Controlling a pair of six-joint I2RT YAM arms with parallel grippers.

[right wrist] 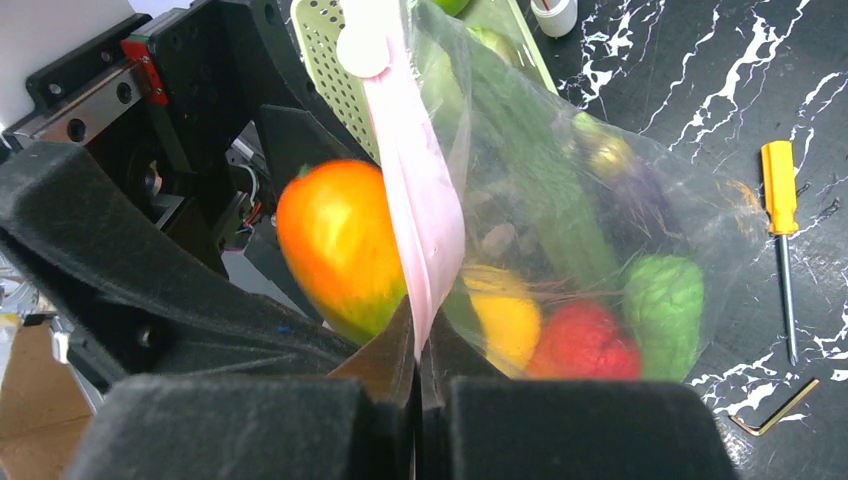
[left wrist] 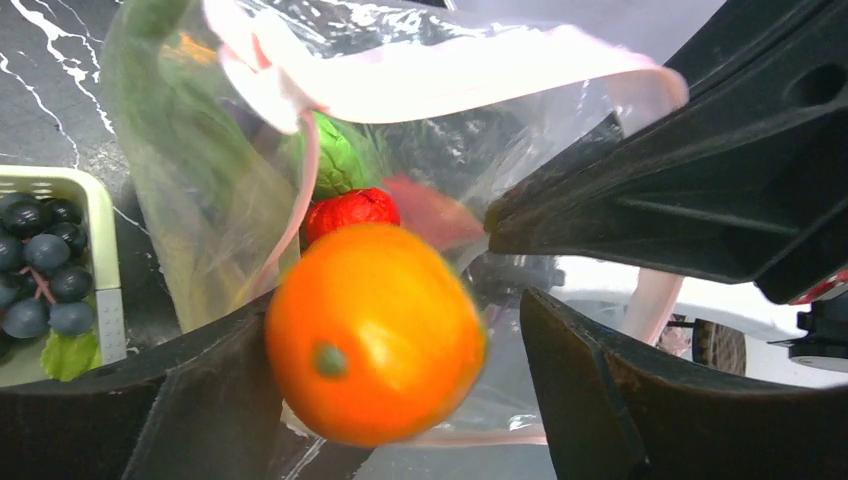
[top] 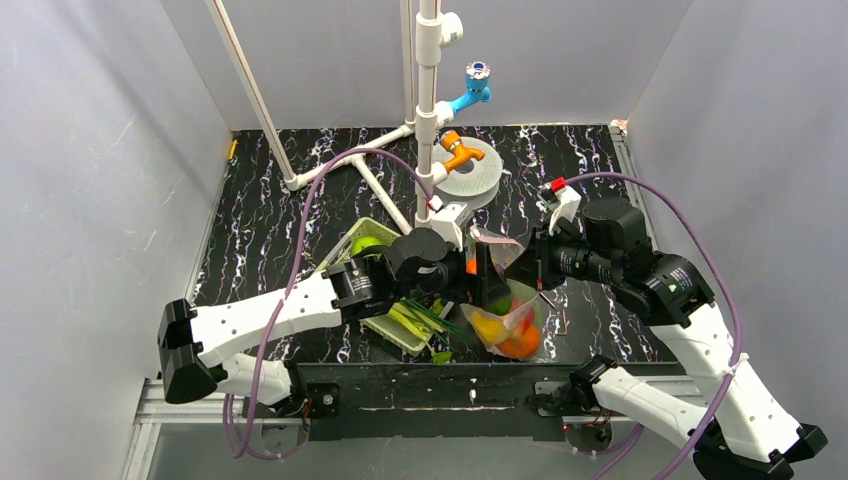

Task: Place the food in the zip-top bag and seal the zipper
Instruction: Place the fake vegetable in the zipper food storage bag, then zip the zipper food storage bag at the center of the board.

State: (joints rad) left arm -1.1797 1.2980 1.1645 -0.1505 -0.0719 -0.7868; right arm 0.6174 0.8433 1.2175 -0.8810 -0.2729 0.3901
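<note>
The right gripper (right wrist: 415, 390) is pinching the zipper (right wrist: 420, 210), holding the zip-top bag (right wrist: 600, 230) agape; the left gripper (left wrist: 390, 305) (jaws parted, lower centre) is apparently releasing an orange fruit (left wrist: 370, 335) inward.

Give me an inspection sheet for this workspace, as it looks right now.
Surface: black marbled table.
Job's things: zip-top bag, mouth open, zipper unsealed; red piece and yellow fruit inside; orange fruit at its mouth.
Clutter: screwdriver, hex key, green basket.
Grippers: right gripper pinches the zipper; left gripper open around the orange fruit.
Cables: purple cables arch over the table.
Surroundings: white pipe frame, grey walls.
</note>
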